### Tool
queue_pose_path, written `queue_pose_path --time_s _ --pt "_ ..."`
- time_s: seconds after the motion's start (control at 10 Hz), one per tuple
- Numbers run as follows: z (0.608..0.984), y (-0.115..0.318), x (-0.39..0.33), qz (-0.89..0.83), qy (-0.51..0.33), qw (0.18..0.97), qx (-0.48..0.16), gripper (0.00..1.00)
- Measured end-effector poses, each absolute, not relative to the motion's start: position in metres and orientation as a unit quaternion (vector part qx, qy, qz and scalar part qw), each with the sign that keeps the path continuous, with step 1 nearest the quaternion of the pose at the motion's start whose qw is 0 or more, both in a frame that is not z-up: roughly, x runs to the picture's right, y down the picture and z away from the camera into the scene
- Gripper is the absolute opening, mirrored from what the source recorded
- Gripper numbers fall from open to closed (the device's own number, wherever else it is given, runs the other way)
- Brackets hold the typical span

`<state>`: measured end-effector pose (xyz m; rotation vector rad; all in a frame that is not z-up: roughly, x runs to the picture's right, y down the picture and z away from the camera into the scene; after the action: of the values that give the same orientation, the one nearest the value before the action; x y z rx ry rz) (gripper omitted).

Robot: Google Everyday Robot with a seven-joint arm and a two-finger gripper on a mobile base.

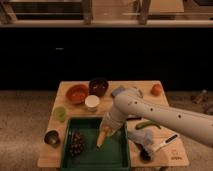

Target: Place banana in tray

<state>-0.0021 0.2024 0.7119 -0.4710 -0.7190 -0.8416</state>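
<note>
Camera view, hand (105, 132) clamped on banana (101, 141), tilted tip-down inside dark green tray (118, 156)

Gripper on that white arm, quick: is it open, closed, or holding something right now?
Gripper: closed, holding the small pale yellow banana tilted over the large dark green rectangular tray.

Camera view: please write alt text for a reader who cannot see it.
The robot's gripper is above the dark green tray, with the banana at its tip pointing down into it. An orange bowl, a white cup and a green vegetable sit nearby on the wooden board.
</note>
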Motion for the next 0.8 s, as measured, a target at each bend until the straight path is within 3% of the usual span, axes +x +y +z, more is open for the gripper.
queue_pose_path --time_s 0.8 --pt "0.737 0.232 -0.010 -0.404 -0.364 0.802 -0.246 0.02"
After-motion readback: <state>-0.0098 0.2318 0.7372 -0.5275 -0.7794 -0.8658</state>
